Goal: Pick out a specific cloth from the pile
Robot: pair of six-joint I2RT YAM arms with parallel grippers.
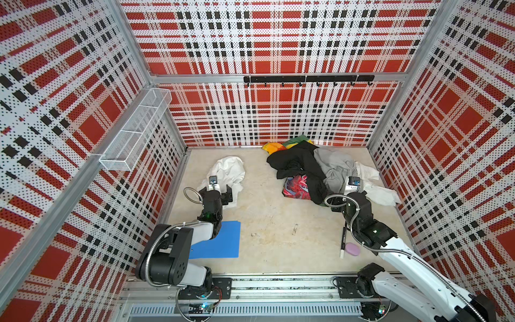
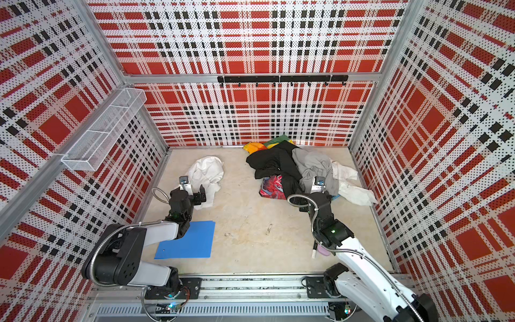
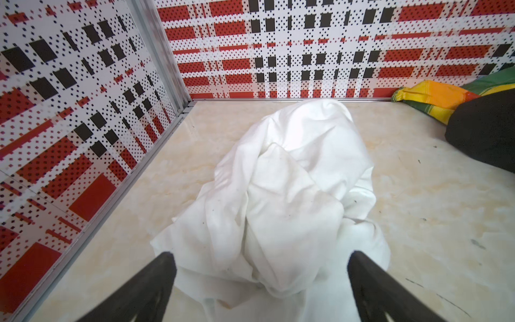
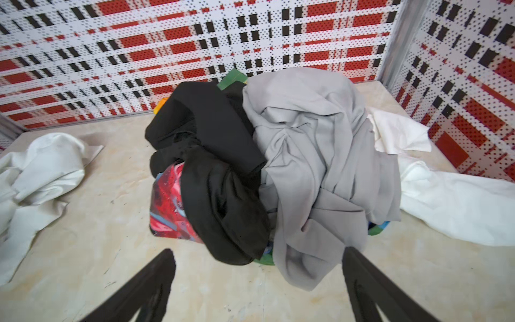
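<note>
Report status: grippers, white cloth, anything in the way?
Left gripper open, over white cloth, near end. Right gripper open, empty, facing pile. White cloth lies apart from pile, nothing on it. Second white cloth at pile's right edge.

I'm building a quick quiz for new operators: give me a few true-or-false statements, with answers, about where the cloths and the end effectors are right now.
1. A white cloth lies on the table, apart from the pile. True.
2. The left end effector is shut on that white cloth. False: its jaws stand open by the cloth, gripping nothing.
3. In the pile, a grey garment lies beside a black garment. True.
4. The blue mat lies under the pile. False: it lies near the left arm, away from the pile.
5. The right end effector is open and faces the pile. True.
</note>
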